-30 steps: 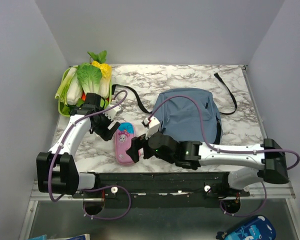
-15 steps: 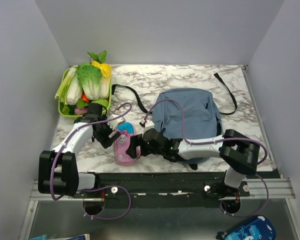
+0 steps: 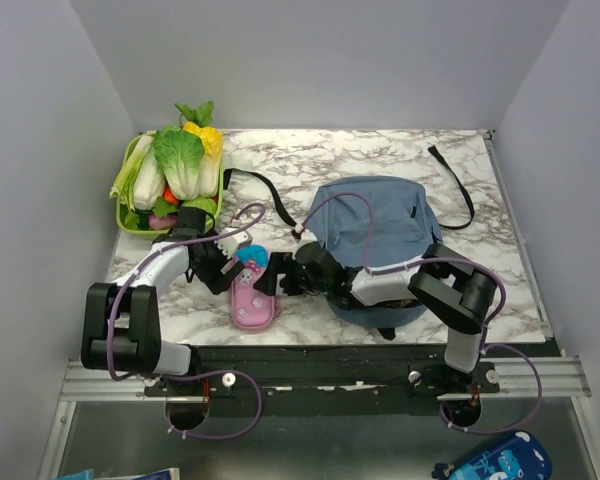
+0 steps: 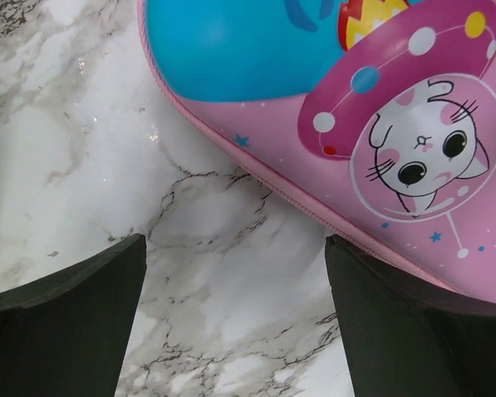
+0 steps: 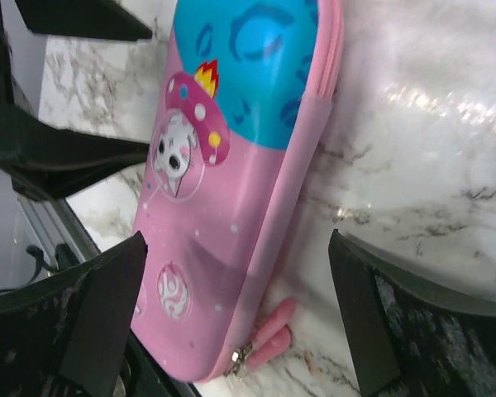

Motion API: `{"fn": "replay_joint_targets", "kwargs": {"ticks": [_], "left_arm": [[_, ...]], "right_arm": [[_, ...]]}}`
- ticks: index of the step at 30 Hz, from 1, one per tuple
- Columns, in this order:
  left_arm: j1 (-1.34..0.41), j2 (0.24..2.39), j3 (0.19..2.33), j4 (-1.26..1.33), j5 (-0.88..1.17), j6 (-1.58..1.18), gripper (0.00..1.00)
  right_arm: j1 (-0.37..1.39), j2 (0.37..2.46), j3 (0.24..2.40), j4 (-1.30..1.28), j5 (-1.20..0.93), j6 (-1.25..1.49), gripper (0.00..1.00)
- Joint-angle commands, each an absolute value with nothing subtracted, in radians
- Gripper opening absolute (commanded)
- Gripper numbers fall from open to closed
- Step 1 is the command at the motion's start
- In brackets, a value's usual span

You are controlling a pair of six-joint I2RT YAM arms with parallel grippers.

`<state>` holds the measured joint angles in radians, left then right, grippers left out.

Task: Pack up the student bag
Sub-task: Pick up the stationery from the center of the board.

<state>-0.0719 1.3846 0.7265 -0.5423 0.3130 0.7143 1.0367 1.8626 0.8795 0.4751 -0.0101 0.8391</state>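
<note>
One pink pencil case [image 3: 250, 305], one blue backpack [image 3: 380, 215] beside it. Left gripper [image 3: 232, 270] and right gripper [image 3: 270, 284] flank the case, both jaws apart.

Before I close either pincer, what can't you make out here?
Student bag: top view, right arm covers its near side; open or zipped, cannot tell.
Pink pencil case: left wrist view cuts it off at top and right edges.
Blue pouch: top view, cut by the bottom edge.
</note>
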Motion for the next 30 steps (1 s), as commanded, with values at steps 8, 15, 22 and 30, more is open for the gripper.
{"fn": "replay_joint_targets", "kwargs": {"ticks": [8,15,22,30], "left_arm": [[-0.172,1.436,0.801,-0.525,0.403,0.626,0.94],[-0.245,1.451,0.801,-0.506,0.414,0.577,0.94],[-0.247,1.473,0.827,-0.508,0.446,0.542,0.94],[-0.252,1.49,0.842,-0.512,0.456,0.505,0.94]], "right_arm": [[1.026,1.974,0.9,0.691,-0.198,0.975,0.96],[1.025,1.924,0.851,0.885,-0.203,1.035,0.88],[1.029,1.829,0.772,0.965,-0.183,1.005,0.77],[1.048,1.821,0.766,0.933,-0.178,0.977,0.71]]}}
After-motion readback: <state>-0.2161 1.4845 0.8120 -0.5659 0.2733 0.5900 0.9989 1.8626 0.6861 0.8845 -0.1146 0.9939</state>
